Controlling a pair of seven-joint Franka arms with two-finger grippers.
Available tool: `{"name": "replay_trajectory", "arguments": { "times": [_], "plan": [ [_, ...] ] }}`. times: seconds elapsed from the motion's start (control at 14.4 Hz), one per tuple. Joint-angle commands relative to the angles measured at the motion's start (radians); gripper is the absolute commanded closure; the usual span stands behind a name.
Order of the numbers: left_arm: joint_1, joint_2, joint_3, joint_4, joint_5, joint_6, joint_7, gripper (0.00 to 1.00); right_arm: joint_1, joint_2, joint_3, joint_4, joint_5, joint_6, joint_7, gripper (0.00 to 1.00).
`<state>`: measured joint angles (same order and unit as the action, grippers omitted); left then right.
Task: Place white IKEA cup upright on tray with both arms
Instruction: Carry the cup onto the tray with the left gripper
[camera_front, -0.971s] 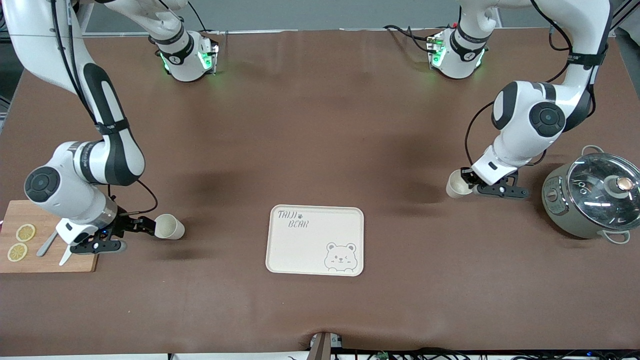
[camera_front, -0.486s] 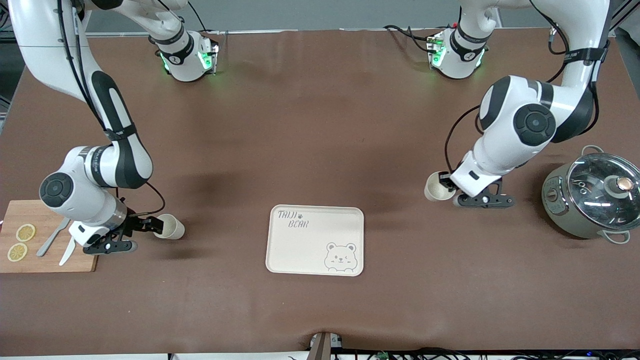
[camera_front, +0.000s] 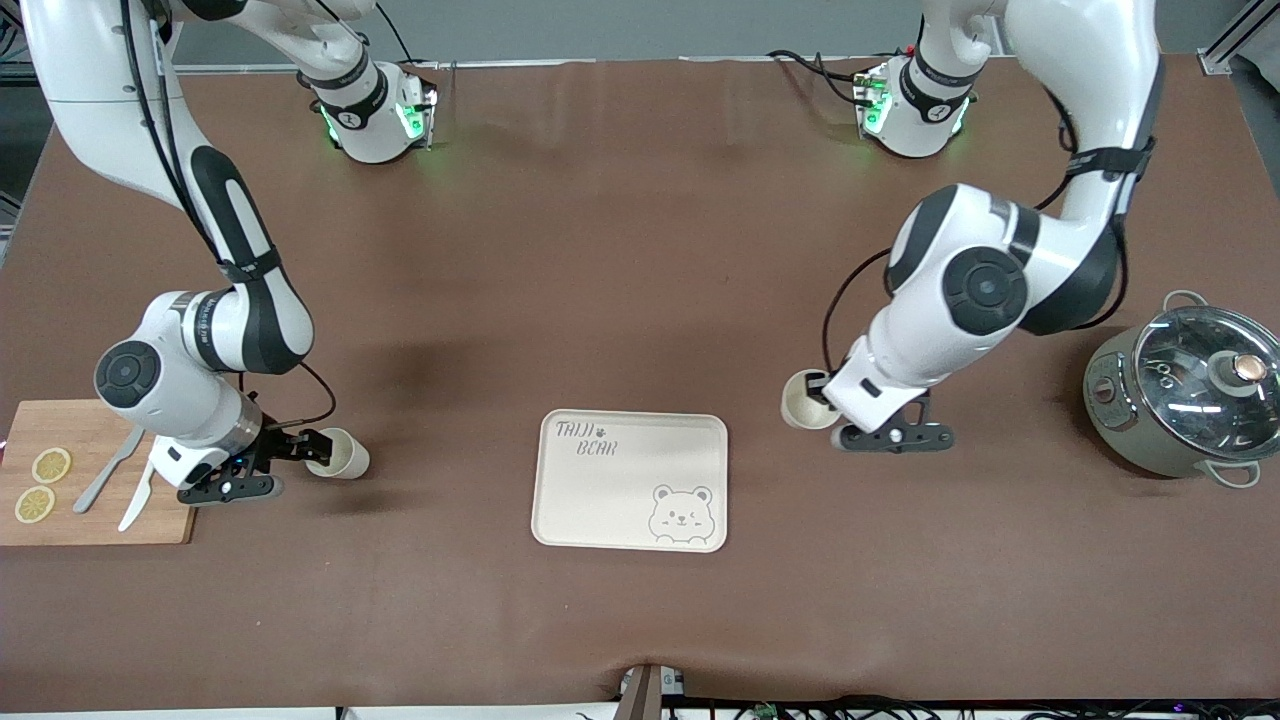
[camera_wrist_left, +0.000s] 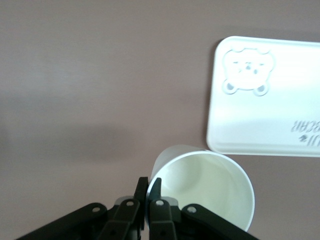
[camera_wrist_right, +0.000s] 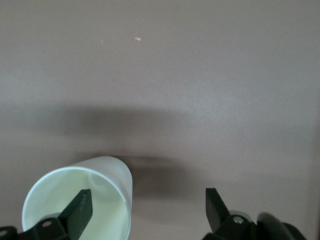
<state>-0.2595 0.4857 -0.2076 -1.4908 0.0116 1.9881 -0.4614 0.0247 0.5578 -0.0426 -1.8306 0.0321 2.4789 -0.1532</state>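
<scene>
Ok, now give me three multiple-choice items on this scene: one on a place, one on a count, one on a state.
1. Where does the pot stand?
A. On the tray
B. Toward the left arm's end of the table
C. Toward the right arm's end of the table

2. How many lemon slices lie on the cutting board?
A. One
B. Two
C. Four

3. What is the left hand doing?
A. Open, touching nothing
B. Shut on the pot's lid
C. Shut on the rim of a white cup

Key: 1 B, the pot sits past the left arm's elbow at that end of the table. 2 B, two round slices lie side by side on the board. 3 C, the left wrist view shows both fingers pinching the cup's rim.
</scene>
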Motion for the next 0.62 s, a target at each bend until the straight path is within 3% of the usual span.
{"name": "replay_trajectory", "arguments": {
  "times": [0.0,0.21,0.56],
  "plan": [
    [-0.05,0.106,0.007,0.154,0.005,-0.035,-0.083,1.0,-0.002,-0.007,0.006,-0.033,-0.008,0.043,-0.012,0.0],
    [-0.089,0.164,0.01,0.208,0.005,-0.002,-0.128,1.0,0.0,-0.007,0.007,-0.049,-0.008,0.075,-0.012,0.0],
    [-0.145,0.257,0.042,0.213,0.01,0.168,-0.174,1.0,0.009,0.005,0.007,-0.049,-0.008,0.094,-0.012,0.0]
  ]
}}
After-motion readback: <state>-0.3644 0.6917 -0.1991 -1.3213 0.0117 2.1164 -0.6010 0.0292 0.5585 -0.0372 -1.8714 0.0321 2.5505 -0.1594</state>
